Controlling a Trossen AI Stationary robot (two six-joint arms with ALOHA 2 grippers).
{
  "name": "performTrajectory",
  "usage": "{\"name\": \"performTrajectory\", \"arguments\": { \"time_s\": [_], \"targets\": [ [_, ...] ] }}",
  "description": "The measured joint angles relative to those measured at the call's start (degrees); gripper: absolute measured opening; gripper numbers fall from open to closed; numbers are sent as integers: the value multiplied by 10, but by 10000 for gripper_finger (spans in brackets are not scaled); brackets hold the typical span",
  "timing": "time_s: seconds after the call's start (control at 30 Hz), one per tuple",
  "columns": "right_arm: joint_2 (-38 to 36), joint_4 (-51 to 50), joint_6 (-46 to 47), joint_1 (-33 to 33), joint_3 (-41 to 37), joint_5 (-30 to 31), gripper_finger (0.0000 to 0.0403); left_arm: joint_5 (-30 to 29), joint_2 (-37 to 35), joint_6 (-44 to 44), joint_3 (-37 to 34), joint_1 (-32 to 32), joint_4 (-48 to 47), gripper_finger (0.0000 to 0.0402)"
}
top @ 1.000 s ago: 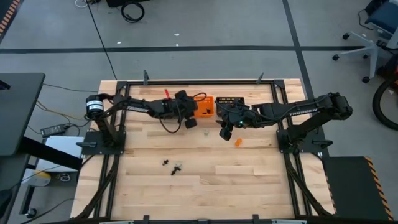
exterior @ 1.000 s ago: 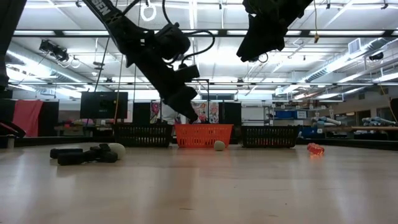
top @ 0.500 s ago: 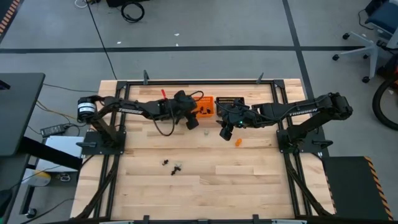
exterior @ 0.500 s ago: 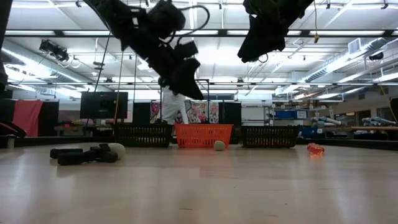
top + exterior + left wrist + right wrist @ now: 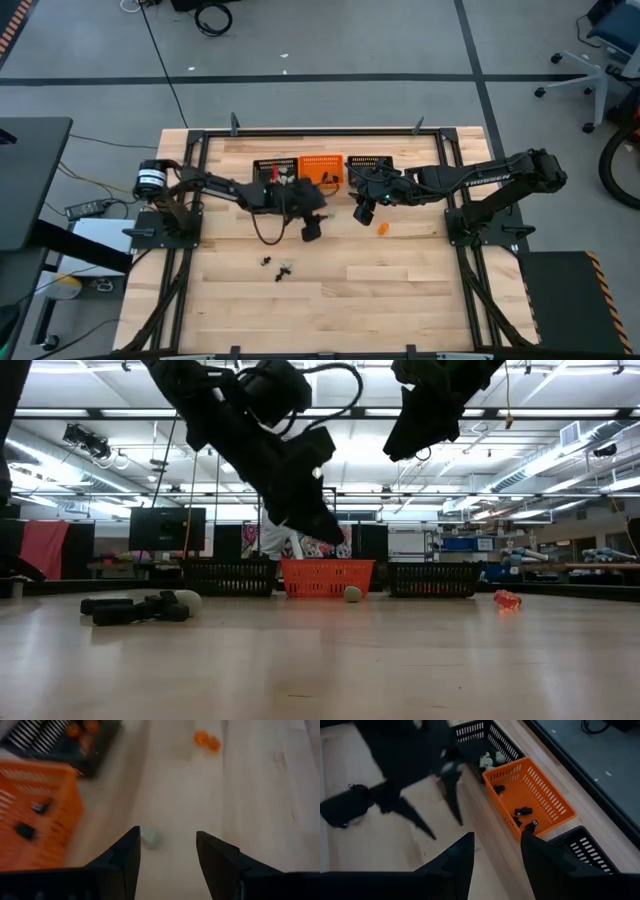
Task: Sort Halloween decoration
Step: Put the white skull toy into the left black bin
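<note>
Sorting is roughly midway by the look of it: the orange basket (image 5: 530,792) already has a few black trinkets (image 5: 522,811) in it, the black basket next to it (image 5: 482,742) holds some pale ones (image 5: 490,759), and the third basket (image 5: 75,745) has orange bits inside.

Still loose on the bench (image 5: 400,280): a pale trinket (image 5: 151,838) just in front of the baskets, an orange trinket (image 5: 382,228) off toward the right arm's side, and a small cluster of black trinkets (image 5: 277,266) with a pale one among them nearer the front edge, well apart from everything else.

The left gripper (image 5: 166,847) hangs above the bench just in front of the baskets, jaws partly open with nothing between them, and the pale trinket sits right ahead of its fingertips in the left wrist view. The right gripper (image 5: 496,851) hovers up high near the baskets, jaws also apart and empty (it seems to be just waiting).

My guess is the step in hand is lining up on that pale piece. Next move would be dropping straight down so the jaws straddle it, closing, then carrying it over to the black basket with the other pale ones. It's tiny and roundish, so it could easily roll away if a fingertip nudges it first.
</note>
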Motion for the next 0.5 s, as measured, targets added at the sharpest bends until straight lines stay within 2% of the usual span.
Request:
{"name": "performTrajectory", "arguments": {
  "time_s": [0.33, 0.5],
  "targets": [
    [0, 2, 5, 2, 0, -12, 165, -2, 55, -33, 0, -13, 18, 176],
    [0, 1, 6, 2, 0, -21, 165, -55, 79, -35, 9, -13, 23, 176]
  ]
}}
